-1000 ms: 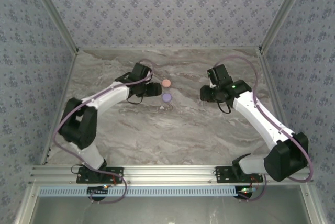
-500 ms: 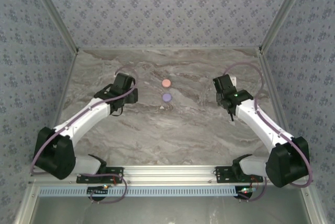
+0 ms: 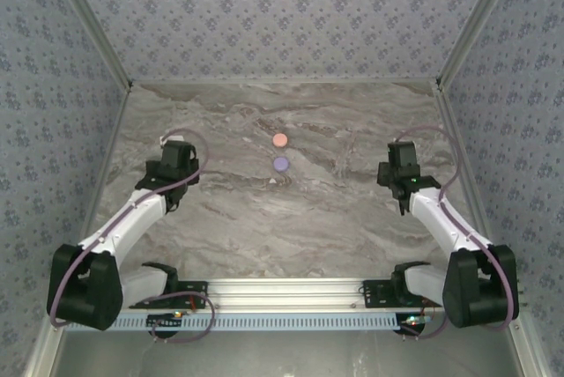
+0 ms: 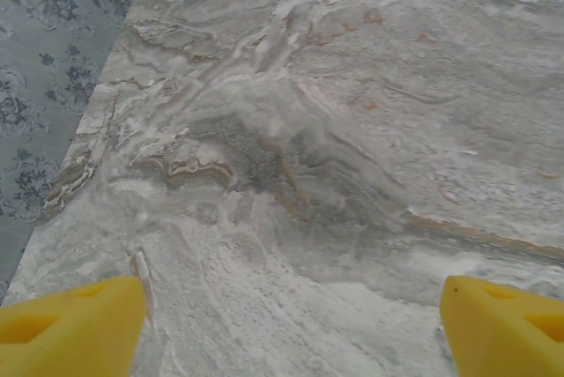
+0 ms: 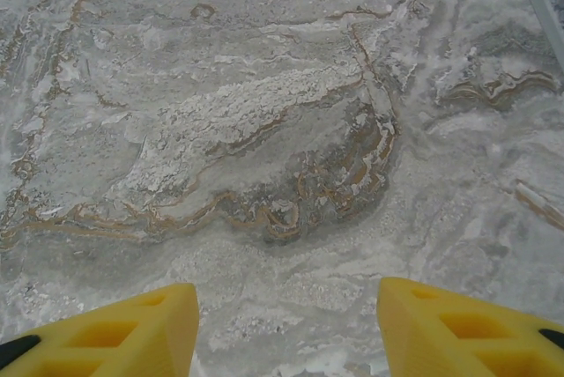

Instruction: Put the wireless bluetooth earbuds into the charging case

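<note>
A salmon-pink disc [image 3: 280,140] and a purple disc [image 3: 281,164] lie one behind the other at the middle of the marble table; I cannot tell which of them is the charging case. A tiny pale bit [image 3: 272,181], apparently one of the earbuds, rests just in front of the purple disc. My left gripper [image 3: 174,150] hangs far to the left of the discs. Its yellow fingers [image 4: 70,324] stand wide apart over bare marble, left gripper [image 4: 293,328] open. My right gripper [image 3: 403,158] hangs far to the right, also open [image 5: 286,324], nothing between its fingers [image 5: 132,333].
Patterned walls [image 3: 282,16] enclose the table on three sides, and the left wall [image 4: 53,60] runs close beside the left gripper. An aluminium rail [image 3: 291,289] carries both arm bases at the near edge. Bare marble lies between each gripper and the discs.
Both arms have drawn back from the discs, left arm toward the left wall and right arm toward the right. Both pairs of jaws have widened. The discs have not moved.
</note>
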You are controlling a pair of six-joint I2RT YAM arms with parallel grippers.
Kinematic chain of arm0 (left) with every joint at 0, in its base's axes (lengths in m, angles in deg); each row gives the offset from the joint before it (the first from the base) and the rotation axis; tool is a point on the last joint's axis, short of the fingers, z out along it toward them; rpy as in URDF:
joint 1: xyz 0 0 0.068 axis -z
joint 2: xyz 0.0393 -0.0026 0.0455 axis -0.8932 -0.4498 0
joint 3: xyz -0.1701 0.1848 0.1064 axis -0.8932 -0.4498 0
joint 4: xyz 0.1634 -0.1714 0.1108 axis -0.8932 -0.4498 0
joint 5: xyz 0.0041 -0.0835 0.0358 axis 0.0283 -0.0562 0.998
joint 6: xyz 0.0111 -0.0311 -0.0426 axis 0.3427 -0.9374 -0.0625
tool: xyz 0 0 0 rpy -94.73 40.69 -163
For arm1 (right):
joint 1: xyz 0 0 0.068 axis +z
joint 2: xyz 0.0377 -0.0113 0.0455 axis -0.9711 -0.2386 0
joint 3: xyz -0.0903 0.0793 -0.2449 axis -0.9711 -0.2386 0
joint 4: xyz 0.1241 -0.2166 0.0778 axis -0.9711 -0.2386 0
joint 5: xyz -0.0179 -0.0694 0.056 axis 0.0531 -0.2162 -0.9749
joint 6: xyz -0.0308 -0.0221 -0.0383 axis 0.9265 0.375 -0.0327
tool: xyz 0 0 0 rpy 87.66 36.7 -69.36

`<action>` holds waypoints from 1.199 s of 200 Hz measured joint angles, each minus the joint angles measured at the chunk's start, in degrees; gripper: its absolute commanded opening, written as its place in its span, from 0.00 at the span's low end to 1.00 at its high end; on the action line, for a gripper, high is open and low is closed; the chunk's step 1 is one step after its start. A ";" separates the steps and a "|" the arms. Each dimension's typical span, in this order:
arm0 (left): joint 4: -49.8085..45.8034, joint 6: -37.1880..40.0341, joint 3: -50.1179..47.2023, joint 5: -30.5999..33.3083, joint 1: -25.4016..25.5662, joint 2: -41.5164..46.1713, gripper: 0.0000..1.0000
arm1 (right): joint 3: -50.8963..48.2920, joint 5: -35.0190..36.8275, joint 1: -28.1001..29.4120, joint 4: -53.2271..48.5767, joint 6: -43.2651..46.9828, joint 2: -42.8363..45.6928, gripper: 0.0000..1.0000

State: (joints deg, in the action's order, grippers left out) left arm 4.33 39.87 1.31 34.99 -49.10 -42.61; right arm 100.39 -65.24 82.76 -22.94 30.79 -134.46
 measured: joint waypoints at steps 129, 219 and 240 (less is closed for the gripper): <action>41.59 8.94 -17.99 -19.45 -6.86 -3.34 0.86 | -17.20 -15.56 -10.49 36.72 7.30 1.36 0.63; 51.71 11.06 -18.05 -26.01 -11.76 -11.56 0.85 | -17.29 -19.21 -11.15 48.85 8.35 -8.96 0.65; 52.92 11.10 -18.05 -27.08 -12.33 -12.41 0.86 | -17.29 -19.69 -11.39 51.17 8.35 -10.43 0.66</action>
State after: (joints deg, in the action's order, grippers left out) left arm 57.25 50.98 -16.74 7.91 -61.43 -55.03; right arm 83.10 -84.94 71.38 28.23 39.13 -144.88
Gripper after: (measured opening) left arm 0.856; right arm 0.655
